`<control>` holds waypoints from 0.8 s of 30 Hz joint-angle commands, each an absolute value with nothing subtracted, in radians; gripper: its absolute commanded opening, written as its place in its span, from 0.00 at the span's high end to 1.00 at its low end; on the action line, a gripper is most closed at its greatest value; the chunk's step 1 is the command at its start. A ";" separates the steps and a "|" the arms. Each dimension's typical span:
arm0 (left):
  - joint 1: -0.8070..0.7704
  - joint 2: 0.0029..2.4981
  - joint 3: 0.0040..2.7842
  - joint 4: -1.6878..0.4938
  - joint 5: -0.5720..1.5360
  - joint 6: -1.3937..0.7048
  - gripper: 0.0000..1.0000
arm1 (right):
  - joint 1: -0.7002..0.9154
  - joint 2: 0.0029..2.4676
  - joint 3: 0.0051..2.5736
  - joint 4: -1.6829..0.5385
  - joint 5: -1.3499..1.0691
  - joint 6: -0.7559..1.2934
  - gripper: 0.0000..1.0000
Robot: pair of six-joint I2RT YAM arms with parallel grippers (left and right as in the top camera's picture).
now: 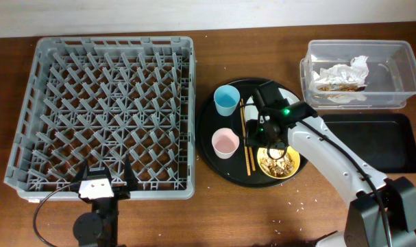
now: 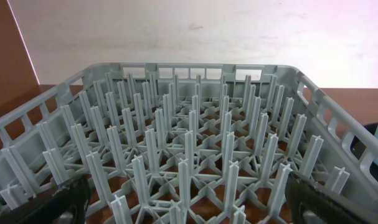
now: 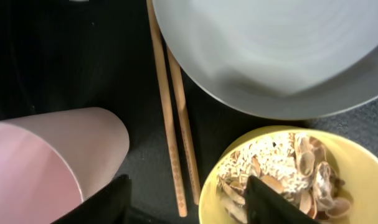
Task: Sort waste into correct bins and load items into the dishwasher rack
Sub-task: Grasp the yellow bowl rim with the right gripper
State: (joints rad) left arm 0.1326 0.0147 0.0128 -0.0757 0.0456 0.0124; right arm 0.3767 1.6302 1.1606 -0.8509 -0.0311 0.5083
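Right gripper (image 3: 187, 208) — fingers spread, gripping nothing — hovers over the yellow bowl (image 3: 357, 158) of food scraps (image 3: 269, 168). Chopsticks (image 3: 173, 124) lie just beside the bowl, pink cup (image 3: 58, 155) beyond them, plate (image 3: 269, 50) alongside. Left gripper (image 2: 189, 210) — likewise spread — is well apart from the bowl, at the dishwasher rack (image 2: 195, 112).

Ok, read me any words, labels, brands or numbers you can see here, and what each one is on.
No text can be read in any view.
Crumpled wrapper in the clear tub: dark marks, too small to tell if they are print.
Dishwasher rack, blue cup, pink cup, yellow bowl, plate, chopsticks: no markings visible.
Right arm: a green light, no lettering.
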 commanded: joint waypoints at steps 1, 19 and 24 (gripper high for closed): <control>0.138 0.007 0.009 -0.080 0.045 0.031 0.00 | 0.379 1.633 1.142 -0.836 -0.014 0.590 0.45; 0.138 0.007 0.009 -0.080 0.045 0.031 0.01 | 0.379 1.731 1.118 -0.875 -0.044 0.645 0.77; 0.138 0.007 0.009 -0.080 0.045 0.031 0.01 | 0.379 1.740 1.106 -0.874 -0.044 0.662 0.78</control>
